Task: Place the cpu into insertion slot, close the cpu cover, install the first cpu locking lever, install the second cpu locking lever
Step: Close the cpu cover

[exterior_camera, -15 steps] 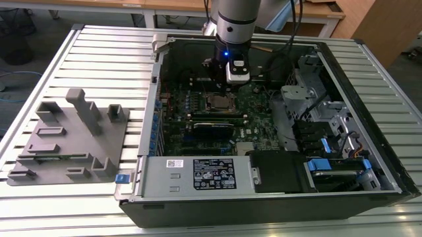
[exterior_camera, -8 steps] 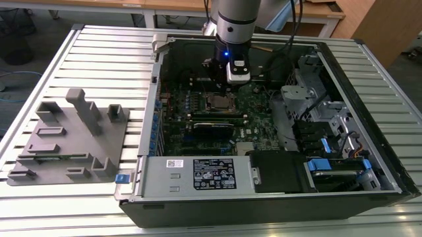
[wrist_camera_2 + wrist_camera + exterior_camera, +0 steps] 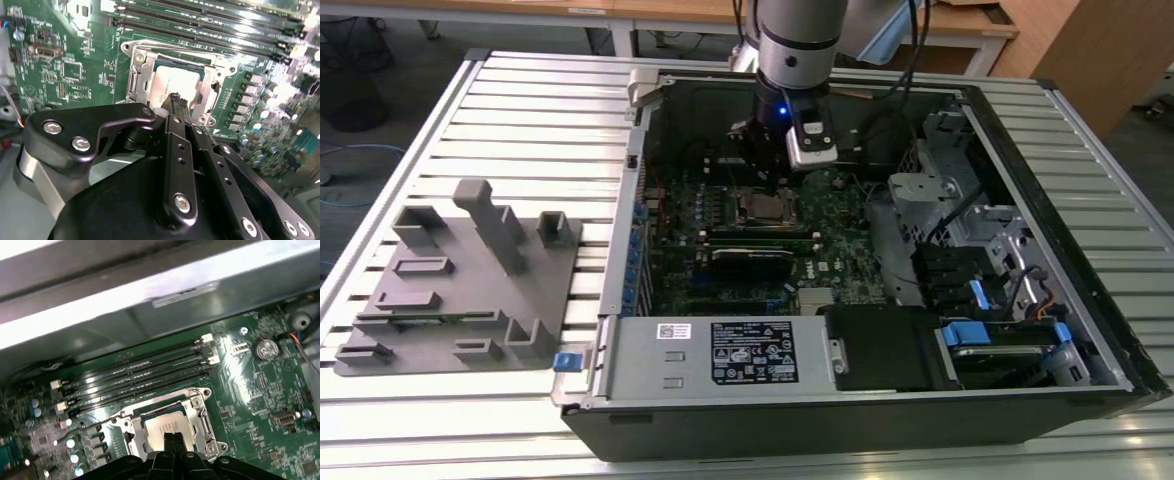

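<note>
Directly over the cpu (image 3: pixel 170 82) in the insertion slot (image 3: pixel 180 61), jaws shut, empty.

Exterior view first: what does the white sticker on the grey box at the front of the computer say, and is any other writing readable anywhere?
White sticker on the grey box: print too small to read.
Small sticker beside it: too small to read.
Strip label on the case wall, first wrist view: blurred.
White markings on the green motherboard, second wrist view: too small to read.
Nothing can be quoted.
</note>
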### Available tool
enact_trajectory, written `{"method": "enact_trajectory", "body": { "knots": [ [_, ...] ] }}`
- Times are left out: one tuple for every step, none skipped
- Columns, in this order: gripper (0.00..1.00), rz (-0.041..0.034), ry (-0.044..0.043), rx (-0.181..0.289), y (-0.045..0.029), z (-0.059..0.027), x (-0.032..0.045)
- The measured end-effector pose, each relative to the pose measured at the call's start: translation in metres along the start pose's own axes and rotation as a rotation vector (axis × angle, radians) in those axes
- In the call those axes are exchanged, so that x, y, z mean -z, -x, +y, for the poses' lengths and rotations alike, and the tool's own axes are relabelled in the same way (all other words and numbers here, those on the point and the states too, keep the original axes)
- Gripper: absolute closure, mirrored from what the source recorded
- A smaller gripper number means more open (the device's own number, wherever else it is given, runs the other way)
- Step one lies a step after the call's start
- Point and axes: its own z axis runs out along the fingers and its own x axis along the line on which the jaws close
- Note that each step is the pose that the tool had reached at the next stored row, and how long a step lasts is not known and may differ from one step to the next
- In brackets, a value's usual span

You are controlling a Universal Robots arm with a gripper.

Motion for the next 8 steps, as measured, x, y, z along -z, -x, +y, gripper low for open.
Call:
{"method": "enact_trajectory", "body": {
  "knots": [
    [0.89, 0.0003, 0.0000, 0.018, 0.0000, 0.0000, -0.0001],
    [0.89, 0.0006, 0.0001, 0.037, 0.0000, 0.0000, -0.0002],
    [0.89, 0.0010, 0.0001, 0.055, 0.0000, 0.0000, -0.0003],
    [0.89, 0.0013, 0.0001, 0.073, 0.0000, 0.0000, -0.0005],
    [0.89, 0.0016, 0.0001, 0.090, 0.0000, 0.0000, -0.0006],
    [0.89, 0.0019, 0.0002, 0.109, 0.0000, 0.0000, -0.0007],
    [0.89, 0.0022, 0.0002, 0.126, 0.0000, 0.0000, -0.0009],
    [0.89, 0.0025, 0.0002, 0.145, 0.0000, 0.0000, -0.0010]
  ]
}}
